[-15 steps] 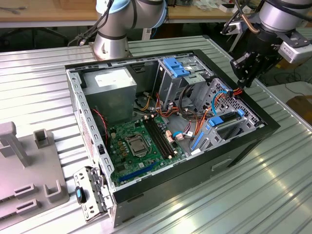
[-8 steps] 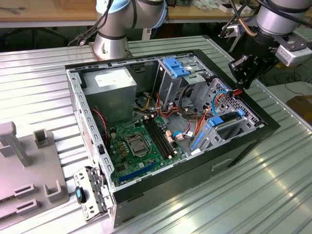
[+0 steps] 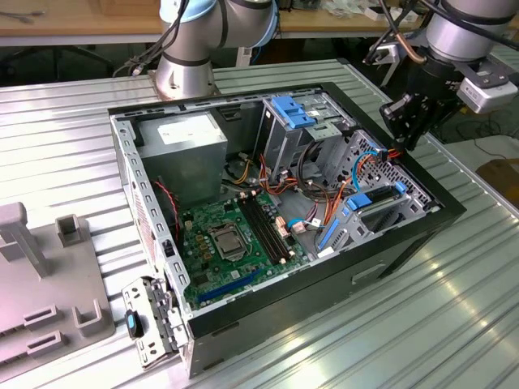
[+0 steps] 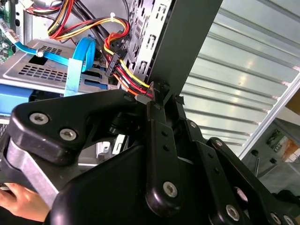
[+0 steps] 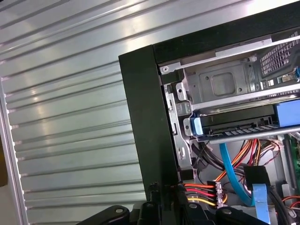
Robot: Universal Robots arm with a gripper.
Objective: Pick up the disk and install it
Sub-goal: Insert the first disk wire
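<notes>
Exterior view: an open computer case (image 3: pixel 324 284) lies on the ribbed metal table (image 3: pixel 454 316) and holds a motherboard (image 3: pixel 231 235) and a power supply (image 3: pixel 182 146). The gripper (image 3: pixel 407 139) hangs over the case's rim at the exterior view's right. First wrist view: the disk (image 5: pixel 239 124), a dark body between blue carrier ends, sits in a bay of the grey drive cage (image 5: pixel 220 84), just inside the case's corner. Second wrist view: red and yellow cables (image 4: pixel 123 70) and a person's hand (image 4: pixel 18 201). The gripper is open only narrowly.
</notes>
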